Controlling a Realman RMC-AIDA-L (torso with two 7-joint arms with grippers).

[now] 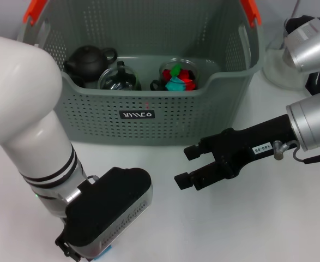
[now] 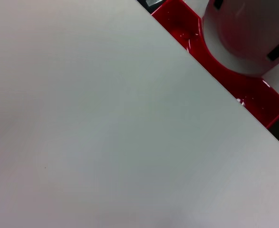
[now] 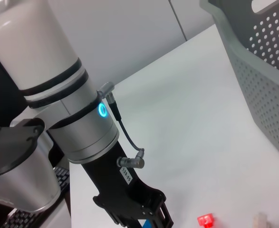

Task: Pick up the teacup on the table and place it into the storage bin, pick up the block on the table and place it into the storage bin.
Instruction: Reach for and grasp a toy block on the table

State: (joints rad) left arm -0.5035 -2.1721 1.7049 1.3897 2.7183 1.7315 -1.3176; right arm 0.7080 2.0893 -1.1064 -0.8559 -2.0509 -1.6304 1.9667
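Note:
The storage bin point(image 1: 149, 109) stands at the back of the table, and its perforated wall point(image 3: 267, 66) shows in the right wrist view. Two glass teacups point(image 1: 119, 79) stand inside it, one filled with coloured blocks point(image 1: 179, 76). A small red block point(image 3: 204, 220) lies on the table close to my left gripper point(image 3: 139, 209). In the head view the left gripper's black body point(image 1: 105, 213) points down at the table front left of the bin and hides that block. My right gripper point(image 1: 188, 165) hovers open and empty in front of the bin's right half.
A dark teapot point(image 1: 89, 60) sits in the bin's left part. A pale small piece point(image 3: 262, 221) lies on the table near the red block. A white rounded base point(image 1: 285, 68) stands right of the bin. The left wrist view shows bare table point(image 2: 106, 133) and a red part point(image 2: 244, 85) past its edge.

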